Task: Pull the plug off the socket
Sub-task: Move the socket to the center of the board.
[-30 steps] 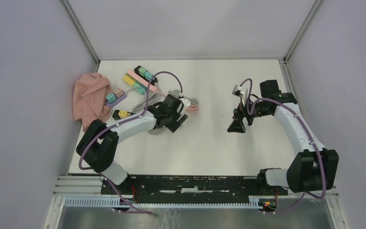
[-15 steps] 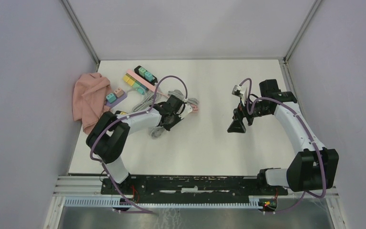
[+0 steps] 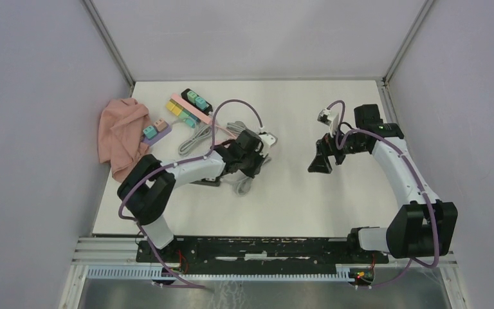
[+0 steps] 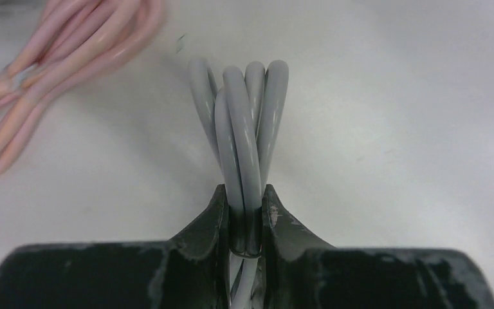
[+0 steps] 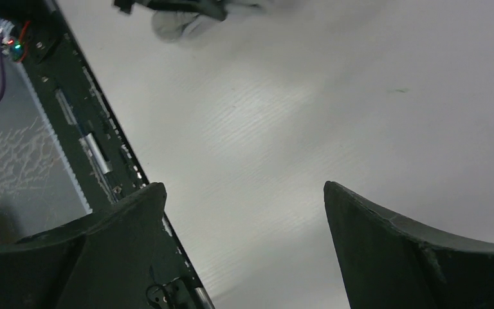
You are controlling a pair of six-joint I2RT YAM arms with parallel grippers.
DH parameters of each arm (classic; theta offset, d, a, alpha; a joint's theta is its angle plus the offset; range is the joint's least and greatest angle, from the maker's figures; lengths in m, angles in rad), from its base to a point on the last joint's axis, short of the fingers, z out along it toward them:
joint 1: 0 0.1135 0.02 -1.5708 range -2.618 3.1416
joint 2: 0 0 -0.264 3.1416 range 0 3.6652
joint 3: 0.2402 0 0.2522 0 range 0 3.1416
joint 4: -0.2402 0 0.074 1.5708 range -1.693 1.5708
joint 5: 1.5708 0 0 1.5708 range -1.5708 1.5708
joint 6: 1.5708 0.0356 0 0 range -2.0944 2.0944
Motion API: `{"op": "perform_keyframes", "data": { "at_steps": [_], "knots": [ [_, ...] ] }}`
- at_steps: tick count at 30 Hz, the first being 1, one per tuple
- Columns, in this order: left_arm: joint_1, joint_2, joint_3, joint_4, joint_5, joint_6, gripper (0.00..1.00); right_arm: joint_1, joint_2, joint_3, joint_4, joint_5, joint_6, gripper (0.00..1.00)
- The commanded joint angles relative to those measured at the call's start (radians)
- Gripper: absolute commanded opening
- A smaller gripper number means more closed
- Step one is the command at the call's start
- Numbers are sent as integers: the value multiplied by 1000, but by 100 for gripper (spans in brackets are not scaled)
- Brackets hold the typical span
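The left gripper (image 4: 245, 207) is clamped shut on a bundle of grey cable (image 4: 244, 109) — several loops pinched together between the fingers and fanning out beyond them over the table (image 4: 392, 129). A pink cable (image 4: 51, 58) lies coiled at the upper left of the wrist view, apart from the grey loops.

From above, the left arm reaches in toward the middle of the table with its gripper low over the surface. Some grey cable lies just on its near side, and more runs back toward the far-left corner. The strips (image 3: 196, 100) sit close together in that corner: a black one with teal blocks, a pink one just beside it, and a purple strip (image 3: 155, 131) beside the cloth (image 3: 122, 135). The plug is too small to make out, so I cannot tell which strip it sits in or whether it is seated.

The right gripper (image 3: 320, 163) hangs over bare table on the right half, well apart from the cables — its jaws are spread wide with nothing between them. Its wrist view shows mostly the white surface and the black rail (image 5: 71, 109) along the near edge
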Motion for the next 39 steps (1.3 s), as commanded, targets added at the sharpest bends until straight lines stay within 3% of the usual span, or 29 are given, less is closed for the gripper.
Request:
{"op": "perform_keyframes", "data": {
  "at_steps": [1,4,8,14,17,21,29,34,39],
  "knots": [
    [-124,-25,42,317,37,-351,3,-48,-37,16,193,220,256,100],
    [-188,54,78,434,-63,-529,3,-71,-46,14,266,406,366,100],
    [-235,158,108,599,-124,-721,5,-103,-67,-1,312,546,441,99],
    [-268,292,242,668,-119,-760,51,-134,-74,-6,328,610,480,99],
    [-272,301,279,685,-58,-738,64,-135,-77,-4,325,597,477,99],
    [-277,173,148,770,-52,-635,74,-135,-82,-1,303,505,440,99],
    [-276,-263,-183,739,-28,-220,77,-134,-86,7,215,138,298,100],
    [-275,-521,-397,668,-104,-52,80,-135,-95,0,164,-35,197,100],
    [-275,-713,-589,653,-279,-40,96,-135,-97,-28,73,-260,1,100]
  ]
}}
